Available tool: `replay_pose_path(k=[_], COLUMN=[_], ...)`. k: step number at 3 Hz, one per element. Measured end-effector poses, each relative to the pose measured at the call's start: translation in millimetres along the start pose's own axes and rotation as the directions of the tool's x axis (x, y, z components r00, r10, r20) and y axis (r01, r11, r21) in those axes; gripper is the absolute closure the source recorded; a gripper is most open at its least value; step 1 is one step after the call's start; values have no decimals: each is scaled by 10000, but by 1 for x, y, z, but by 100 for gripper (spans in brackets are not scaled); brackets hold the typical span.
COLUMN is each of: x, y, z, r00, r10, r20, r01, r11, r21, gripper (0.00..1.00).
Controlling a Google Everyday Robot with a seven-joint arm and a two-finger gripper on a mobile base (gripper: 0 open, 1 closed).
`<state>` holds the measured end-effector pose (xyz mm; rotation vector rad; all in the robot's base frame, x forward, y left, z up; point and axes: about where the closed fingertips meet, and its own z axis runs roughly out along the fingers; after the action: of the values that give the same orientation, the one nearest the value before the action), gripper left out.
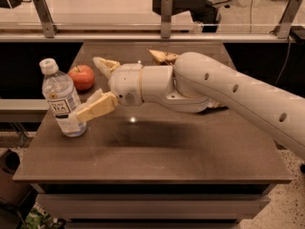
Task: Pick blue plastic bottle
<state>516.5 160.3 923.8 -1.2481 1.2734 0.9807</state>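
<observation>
The blue plastic bottle [61,99] stands upright near the left edge of the brown table [157,151], clear with a white cap and a white label. My gripper [93,87] reaches in from the right and is open. Its near finger [96,107] touches or nearly touches the bottle's lower right side. Its far finger [106,66] points toward the back, behind the bottle and next to the apple. The bottle sits just left of the gap between the fingers.
A red apple [81,77] lies behind the bottle at the back left. A tan snack bag [163,57] lies at the back, partly hidden by my arm [224,92]. A railing with metal posts [166,11] runs behind the table.
</observation>
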Motion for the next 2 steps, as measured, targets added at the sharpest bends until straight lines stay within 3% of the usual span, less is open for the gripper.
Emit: replay_pose_path(k=[2], x=[1], y=[2], z=[32], r00=[9998], r10=[151], r20=[164], r01=[-143], r11=[9986], r21=[-502], gripper=[0])
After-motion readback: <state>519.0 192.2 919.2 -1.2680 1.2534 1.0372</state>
